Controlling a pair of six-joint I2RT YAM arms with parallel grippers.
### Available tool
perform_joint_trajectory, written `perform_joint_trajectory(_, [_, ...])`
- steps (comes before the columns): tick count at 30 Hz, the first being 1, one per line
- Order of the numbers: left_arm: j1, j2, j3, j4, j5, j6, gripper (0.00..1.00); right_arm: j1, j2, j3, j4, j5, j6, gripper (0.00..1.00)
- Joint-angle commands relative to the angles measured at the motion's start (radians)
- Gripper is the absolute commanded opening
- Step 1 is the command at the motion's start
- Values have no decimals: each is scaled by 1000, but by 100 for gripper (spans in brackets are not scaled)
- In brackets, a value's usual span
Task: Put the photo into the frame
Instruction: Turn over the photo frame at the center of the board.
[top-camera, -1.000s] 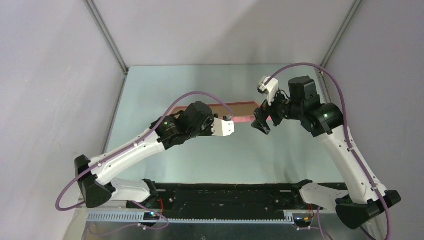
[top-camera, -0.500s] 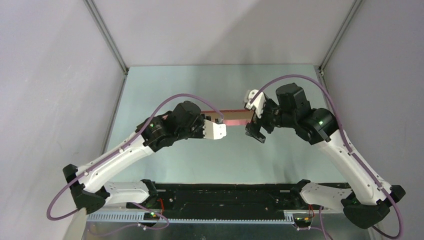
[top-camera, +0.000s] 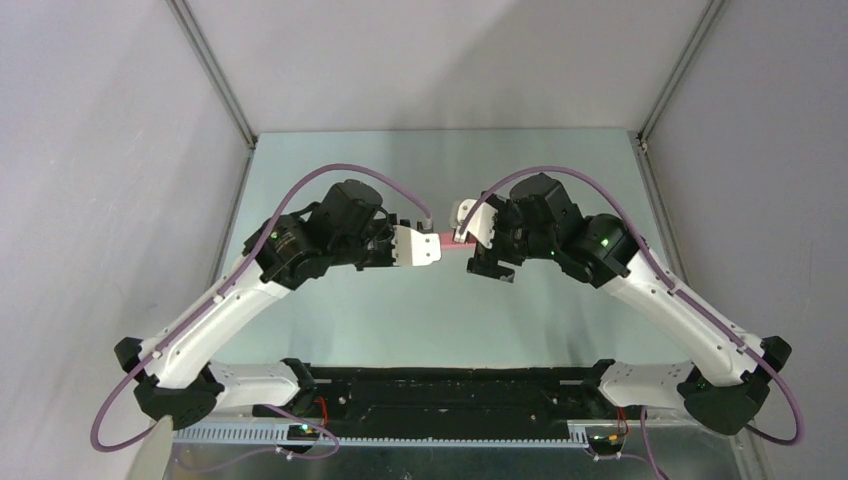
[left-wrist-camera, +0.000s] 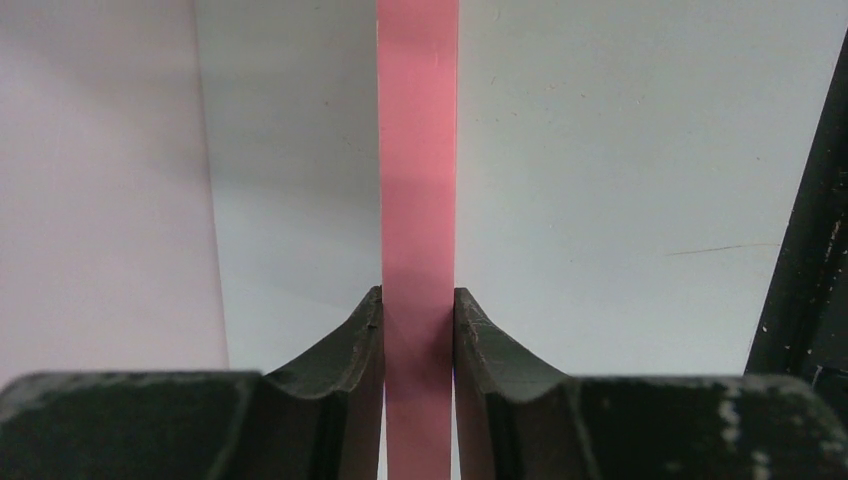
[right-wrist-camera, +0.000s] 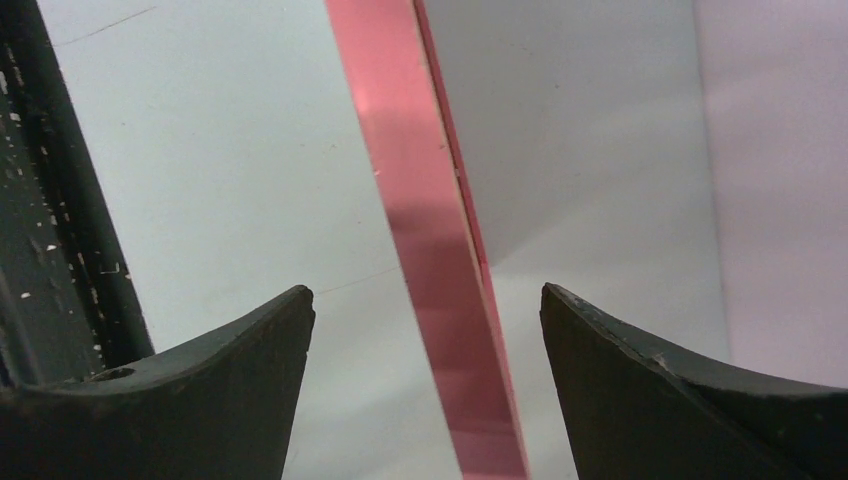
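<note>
Gripping the frame (left-wrist-camera: 418, 180) edge-on with the left end effector (left-wrist-camera: 418, 300), up between both arms over the worktop (top-camera: 400, 170). Straddling the same thin edge with the right end effector (right-wrist-camera: 425, 295), wide open, touching nothing. Risk: closing off-centre, twisting or levering it loose from the left's narrow pinch. No photo in sight.

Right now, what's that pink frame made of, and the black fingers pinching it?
The frame looks like painted wood or plastic: a smooth salmon-pink face with soft sheen, and the right wrist view shows a pale, raw-looking strip along its edge. I can't be sure. The left gripper has fingers that look like hard black plastic, matte, scuffed with pale specks.
</note>
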Motion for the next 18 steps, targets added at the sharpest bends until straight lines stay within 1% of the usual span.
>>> perform_joint_trajectory(1, [9,-9,65,75,21,43,0,7,10,74,54,54,-49,85])
perform_joint_trajectory(7, [18,-5,66,74,53,33,0,11,41,111,35,28,-57,78])
perform_joint_trajectory(18, [46,-7,70,75,113,17,0,19,74,101,44,-16,-50,68])
